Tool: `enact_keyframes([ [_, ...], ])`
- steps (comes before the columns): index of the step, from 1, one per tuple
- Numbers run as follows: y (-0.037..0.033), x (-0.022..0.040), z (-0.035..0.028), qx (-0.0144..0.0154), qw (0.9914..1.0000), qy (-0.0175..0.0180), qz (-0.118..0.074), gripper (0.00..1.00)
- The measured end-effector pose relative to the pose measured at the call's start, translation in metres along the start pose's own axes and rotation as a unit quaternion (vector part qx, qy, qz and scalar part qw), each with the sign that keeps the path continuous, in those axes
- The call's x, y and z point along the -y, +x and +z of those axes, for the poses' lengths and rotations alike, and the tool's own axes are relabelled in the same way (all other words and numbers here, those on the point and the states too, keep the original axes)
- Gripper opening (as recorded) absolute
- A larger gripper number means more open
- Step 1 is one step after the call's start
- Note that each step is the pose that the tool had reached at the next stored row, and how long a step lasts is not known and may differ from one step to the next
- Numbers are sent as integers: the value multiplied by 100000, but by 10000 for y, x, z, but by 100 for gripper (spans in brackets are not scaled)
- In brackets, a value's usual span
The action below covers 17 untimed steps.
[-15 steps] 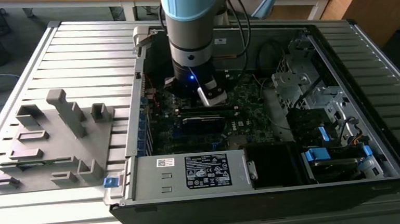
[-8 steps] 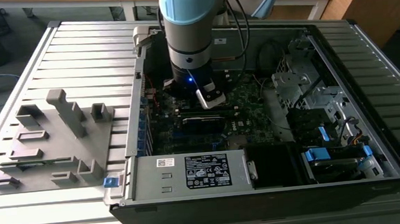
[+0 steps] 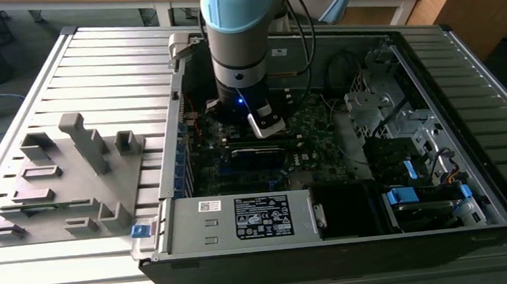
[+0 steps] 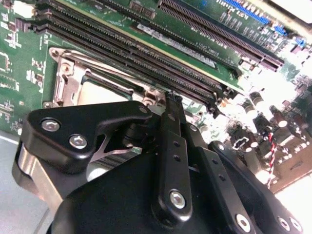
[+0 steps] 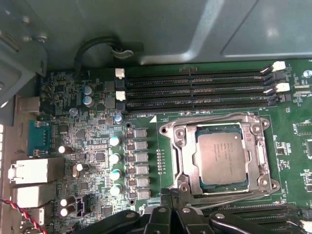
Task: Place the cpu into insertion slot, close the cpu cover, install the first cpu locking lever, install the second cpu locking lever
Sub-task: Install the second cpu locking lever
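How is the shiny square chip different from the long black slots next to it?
The cpu is a flat silver-grey square; the memory slots are long, thin and black. The cpu sits framed by the metal cpu cover, while the memory slots lie bare, with white clips at their ends. Both sit on the green motherboard.

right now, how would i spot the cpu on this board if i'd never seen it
Start at the open computer case and find the green motherboard inside. In the first wrist view, a silver cover frames a socket beside the long black memory slots. The cpu is the flat, dull grey metal square in that frame's cut-out, the only plain, smooth plate among pins and capacitors.
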<state>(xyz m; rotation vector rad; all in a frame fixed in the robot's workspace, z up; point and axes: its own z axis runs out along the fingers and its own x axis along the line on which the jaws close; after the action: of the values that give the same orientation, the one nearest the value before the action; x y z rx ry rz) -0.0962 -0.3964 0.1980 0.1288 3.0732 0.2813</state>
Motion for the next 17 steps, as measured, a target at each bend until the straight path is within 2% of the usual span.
enact_keyframes([
  [7, -6, -23, -125, -10, 100000, -36, 4, 11],
  [13, -15, -50, -271, -12, 100000, -37, 9, 11],
  [17, -19, -61, -325, -11, 100000, -35, 10, 11],
])
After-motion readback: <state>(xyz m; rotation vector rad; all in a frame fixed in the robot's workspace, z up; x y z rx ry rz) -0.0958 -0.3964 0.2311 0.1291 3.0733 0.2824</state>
